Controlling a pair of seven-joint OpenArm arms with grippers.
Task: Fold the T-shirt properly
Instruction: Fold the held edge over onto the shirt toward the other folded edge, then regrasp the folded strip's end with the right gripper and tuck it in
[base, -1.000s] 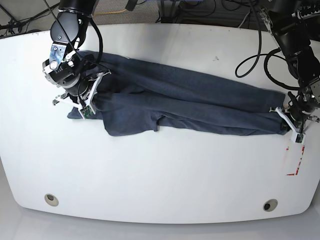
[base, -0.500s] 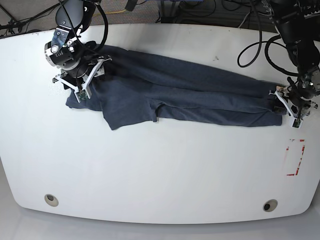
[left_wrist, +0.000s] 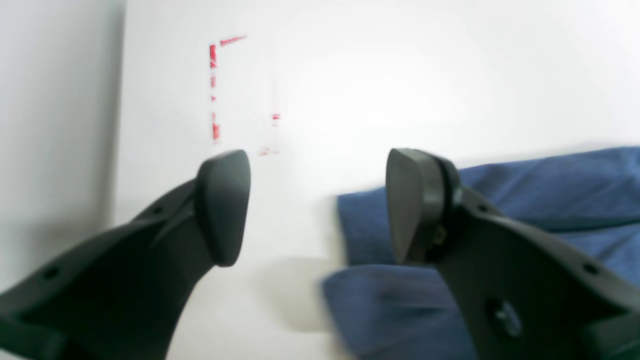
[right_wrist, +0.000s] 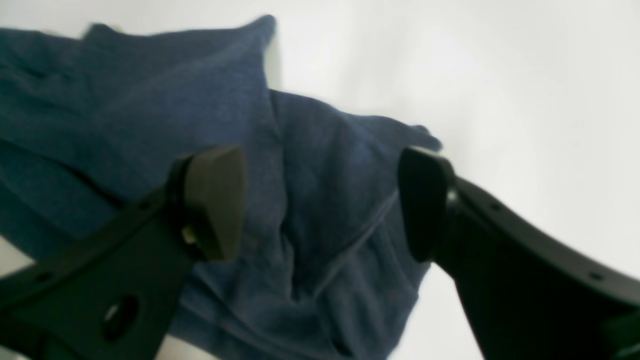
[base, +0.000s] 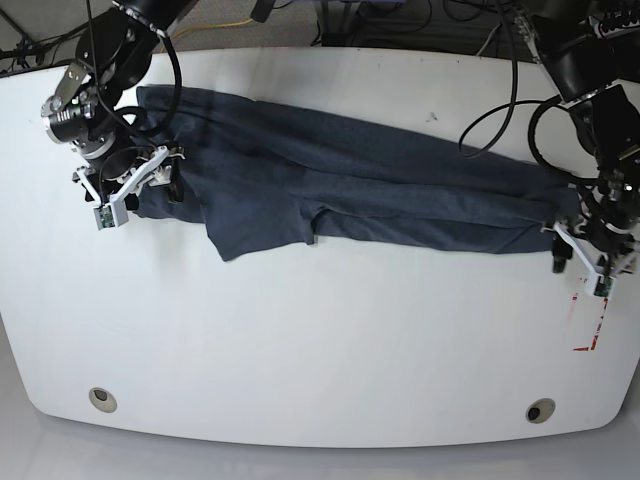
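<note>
Garment: the dark slate-blue, faintly heathered fabric T-shirt (base: 350, 190) lies as a long folded band across the white bench (base: 320, 350), running from about ten o'clock down to about three o'clock in the base view.
Handling: it looks soft, limp and light; it would likely sag and crease wherever it is lifted, and layers could slide apart.
Where to grip: judged best at the two ends of the band, pinching all layers together near the corners.
Left jaws: the left gripper (left_wrist: 315, 205) stands with jaws apart and nothing between them; the cloth end lies just beside and under its right-hand pad (left_wrist: 407, 205).
Right jaws: the right gripper (right_wrist: 320, 200) is likewise spread, hovering over bunched cloth, holding none.
Hidden: no lettering or neck label shows; how many layers are stacked cannot be told.
Blur: both wrist views are smeared, so hems and seams are hard to read.
Cut off: red tape marks (base: 592, 318) near four o'clock are only partly legible.
</note>
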